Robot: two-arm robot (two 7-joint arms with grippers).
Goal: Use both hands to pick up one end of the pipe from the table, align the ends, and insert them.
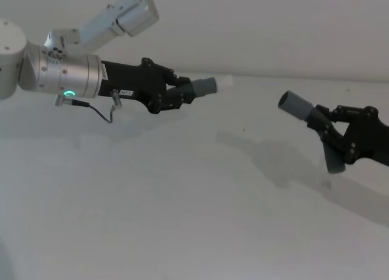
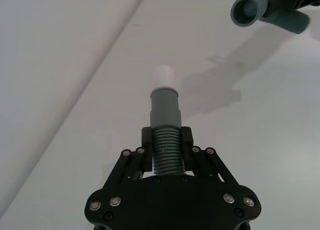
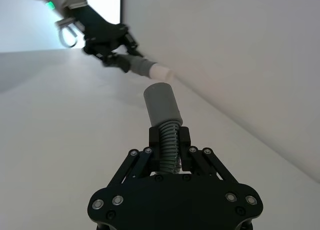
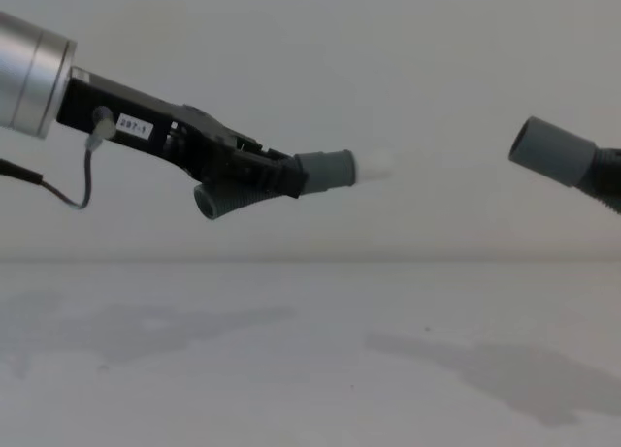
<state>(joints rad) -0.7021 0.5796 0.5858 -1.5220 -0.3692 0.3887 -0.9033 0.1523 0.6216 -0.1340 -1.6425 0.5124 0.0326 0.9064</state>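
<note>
Left gripper [image 1: 181,93] jaws clamp the tipped hose [image 1: 203,86], white tip [image 1: 226,82] aimed right. Right gripper [image 1: 325,127] jaws clamp the socket hose [image 1: 299,107], open end [image 1: 284,100] turned toward that tip. Both hang above the worktop [image 1: 152,219], well apart, likely for lining up before pushing together.

A plain white wall [image 1: 273,25] stands behind, evenly lit.

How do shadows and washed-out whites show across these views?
Head view: soft grey shadows on the table lie beneath the left hand and right hand gripping the pipe. Chest view: the white spigot tip nearly melts into the pale wall.
</note>
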